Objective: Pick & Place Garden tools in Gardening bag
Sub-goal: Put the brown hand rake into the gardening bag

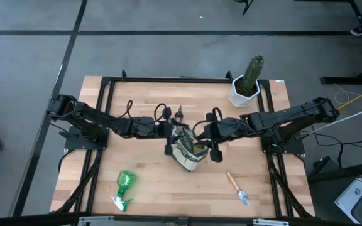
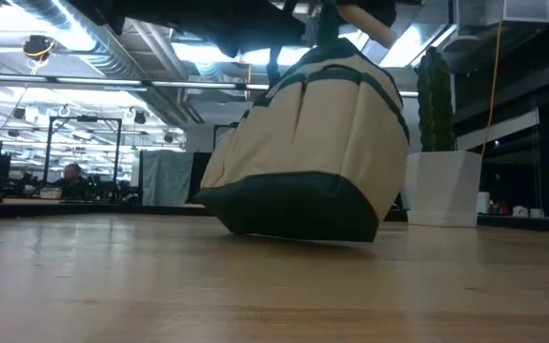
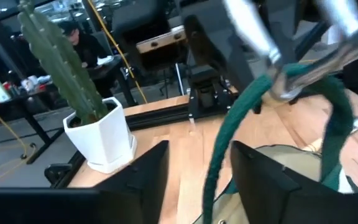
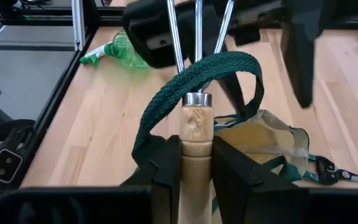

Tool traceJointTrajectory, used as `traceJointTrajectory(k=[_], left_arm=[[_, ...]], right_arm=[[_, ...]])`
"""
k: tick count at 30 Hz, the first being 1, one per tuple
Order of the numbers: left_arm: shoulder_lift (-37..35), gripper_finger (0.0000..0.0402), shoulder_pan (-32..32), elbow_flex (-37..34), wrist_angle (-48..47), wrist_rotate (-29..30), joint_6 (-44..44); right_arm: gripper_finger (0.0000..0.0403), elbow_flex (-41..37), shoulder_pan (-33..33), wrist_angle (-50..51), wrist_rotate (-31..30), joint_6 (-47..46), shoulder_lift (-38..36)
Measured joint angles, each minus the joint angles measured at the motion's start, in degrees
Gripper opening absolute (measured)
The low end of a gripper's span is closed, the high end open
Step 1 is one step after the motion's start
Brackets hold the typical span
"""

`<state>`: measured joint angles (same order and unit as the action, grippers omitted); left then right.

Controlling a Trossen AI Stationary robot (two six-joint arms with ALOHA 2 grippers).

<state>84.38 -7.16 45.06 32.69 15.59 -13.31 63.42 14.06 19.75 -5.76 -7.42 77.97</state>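
Right end effector (image 4: 196,163): you see it pinching the rake (image 4: 196,127) handle above the gardening bag (image 1: 189,152).
Left end effector (image 3: 194,177): spread around the bag's green loop handle (image 3: 229,134).
Bag: mid-tabletop (image 1: 168,188), tilted.
Spray bottle (image 1: 124,187), trowel (image 1: 238,188): near front edge.

The gardening bag (image 2: 303,152) is showing matt cream cloth with a dark green band, and its loop handle (image 4: 194,78) is looking like rough woven webbing. The rake (image 4: 196,127) is having a pale, smooth wooden handle, with a shiny metal collar and bright metal prongs. The table (image 1: 149,182) is showing light wood planks with a soft sheen. The spray bottle (image 1: 124,186) is looking like translucent green plastic. The plant pot (image 3: 104,134) is appearing smooth, white and faceted. The trowel (image 1: 238,189) is combining wood and grey metal.
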Motion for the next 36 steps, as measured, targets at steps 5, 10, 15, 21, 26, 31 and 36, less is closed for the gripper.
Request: traceJointTrajectory(k=[5,10,15,21,26,31,36], left_arm=[[-0.56,0.0061,-0.37,0.00,0.12,0.99,-0.37],[-1.31,0.0010,-0.74,-0.02,0.86,4.64,-0.65],[-1.68,0.0007,-1.38,-0.04,4.24,7.41,-5.19],[-1.94,0.0006,-2.66,-0.04,8.42,8.11,-12.31],[-1.96,0.0005,-5.17,-0.04,6.73,10.75,-15.89],[-1.92,0.0004,-8.73,-0.05,2.68,19.32,-15.97],[-1.07,0.0004,-12.51,-1.21,5.06,26.76,-14.85]], right_arm=[[0.0071,0.00,0.02,1.46,0.87,-1.00,0.00],[0.0071,0.00,0.27,3.11,2.81,-2.41,0.00],[0.0071,0.00,0.68,6.05,3.00,-4.30,0.00],[0.0071,-0.02,0.68,9.90,2.14,-9.19,0.00],[0.0071,-0.02,0.67,12.52,-2.04,-11.29,0.00],[0.0071,-0.02,0.66,12.40,-3.06,-12.69,0.00],[0.0071,-0.02,0.50,12.73,-3.10,-14.73,0.00]])
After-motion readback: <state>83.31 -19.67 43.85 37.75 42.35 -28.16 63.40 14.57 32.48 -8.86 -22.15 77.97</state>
